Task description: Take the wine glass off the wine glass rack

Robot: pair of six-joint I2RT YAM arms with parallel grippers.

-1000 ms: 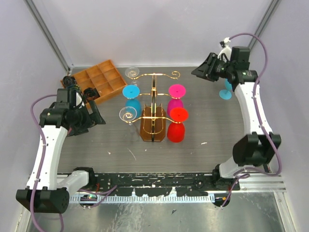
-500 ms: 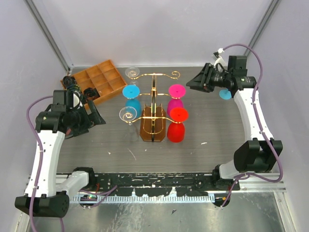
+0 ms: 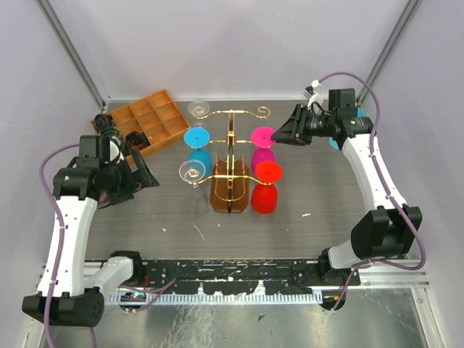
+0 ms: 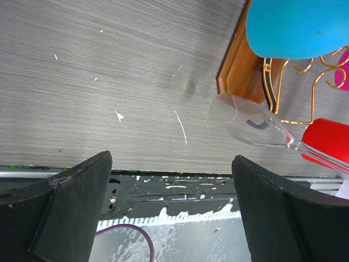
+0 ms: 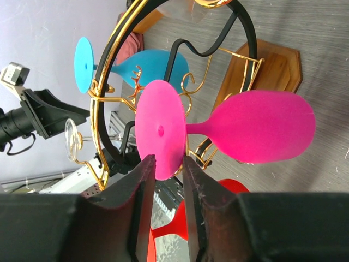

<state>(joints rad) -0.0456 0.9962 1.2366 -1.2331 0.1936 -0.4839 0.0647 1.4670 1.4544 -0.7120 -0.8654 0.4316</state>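
The wine glass rack [image 3: 230, 156], a gold wire stand on an amber-brown base, stands mid-table with several glasses hung upside down. A pink wine glass [image 3: 263, 135] hangs on its right side. My right gripper [image 3: 279, 135] is at that glass's foot. In the right wrist view the pink wine glass [image 5: 161, 130] has its round foot's rim between my narrowly open fingers [image 5: 144, 180], with a gap still showing at the right gripper [image 5: 166, 164]. My left gripper [image 3: 147, 176] hovers left of the rack, and the left gripper [image 4: 170, 164] is wide open and holds nothing.
Blue [image 3: 196, 138], red [image 3: 267, 185] and clear [image 3: 192, 172] glasses also hang on the rack. An orange-brown compartmented tray [image 3: 148, 119] sits at the back left. A blue glass [image 3: 335, 141] stands behind my right arm. The left wrist view shows a clear glass [image 4: 245, 123].
My right arm has swung left from the back right corner to the pink glass's foot, its jaws narrowing. The left arm has barely moved and stays open.
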